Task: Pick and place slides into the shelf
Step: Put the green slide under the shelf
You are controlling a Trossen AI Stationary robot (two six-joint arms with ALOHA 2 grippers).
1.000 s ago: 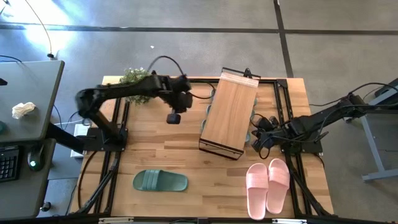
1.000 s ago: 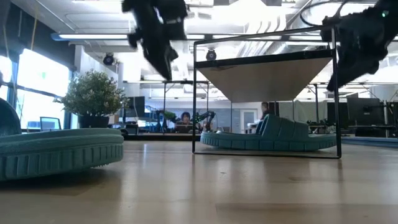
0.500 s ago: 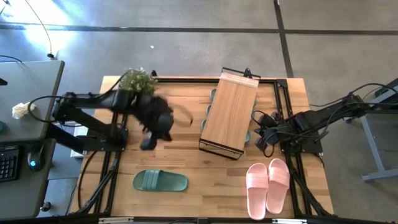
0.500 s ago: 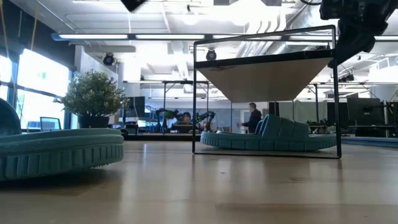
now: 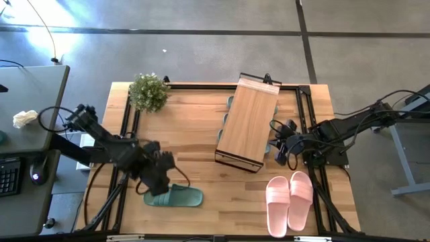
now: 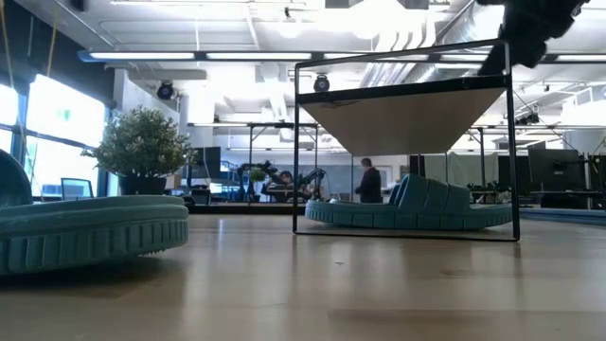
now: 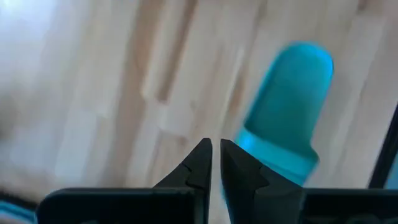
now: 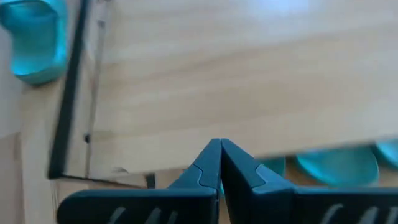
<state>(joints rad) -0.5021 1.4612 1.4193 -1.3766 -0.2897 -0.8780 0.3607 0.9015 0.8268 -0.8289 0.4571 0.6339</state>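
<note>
Green slide [image 5: 173, 196] lies flat, alone on the front-left of the table [image 5: 195, 134], crosswise. Left gripper [image 5: 153, 187] sits right over its left end, fingers [image 7: 199, 163] nearly together w/ a thin slit between, nothing in them; they don't touch the slide. Left wrist view shows same slide [image 7: 286, 106] just beyond the tips. Shelf [image 5: 247, 124] stands mid-table, angled; green slides [image 6: 409, 206] under it, edges poking out both sides. Pink pair [image 5: 289, 199] side by side front-right, touching each other. Right gripper [image 5: 281, 144] beside shelf's right edge, fingers [image 8: 214, 163] pressed shut, empty. Potted plant [image 5: 148, 92] back-left corner. Person [image 6: 365, 183] in the room behind.
</note>
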